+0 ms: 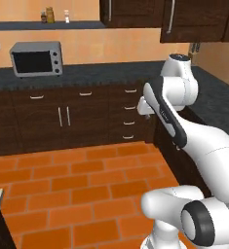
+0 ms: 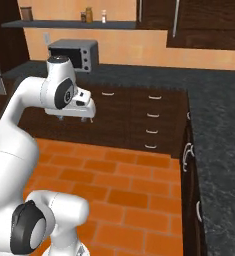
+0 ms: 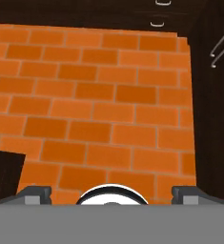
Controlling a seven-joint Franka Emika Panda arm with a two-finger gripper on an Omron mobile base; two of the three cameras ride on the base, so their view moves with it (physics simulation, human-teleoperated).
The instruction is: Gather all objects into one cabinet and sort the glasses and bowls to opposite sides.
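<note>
While the arm is folded high over the orange brick floor (image 1: 62, 180), the gripper (image 3: 111, 193) points down at it; hand view shows the two dark finger tips wide apart at 7 and 5 o'clock w/ nothing between them, so it's spread open and holds nothing. In right base view the gripper (image 2: 71, 118) hangs under the white wrist, at abt 10 o'clock of centre, well above the floor. Dark brown wall cabinet (image 1: 196, 22) w/ a long light-grey bar handle (image 1: 171, 15) sits at 1 o'clock in left base view, door closed, above the dark speckled worktop (image 1: 101, 73). Grey microwave (image 1: 36, 58) stands on the worktop at 10 o'clock; small jars on the shelf (image 1: 47, 24) above it. Low drawers (image 1: 129, 114) w/ small handles run under the worktop. Cups and bowl: can't tell where.
</note>
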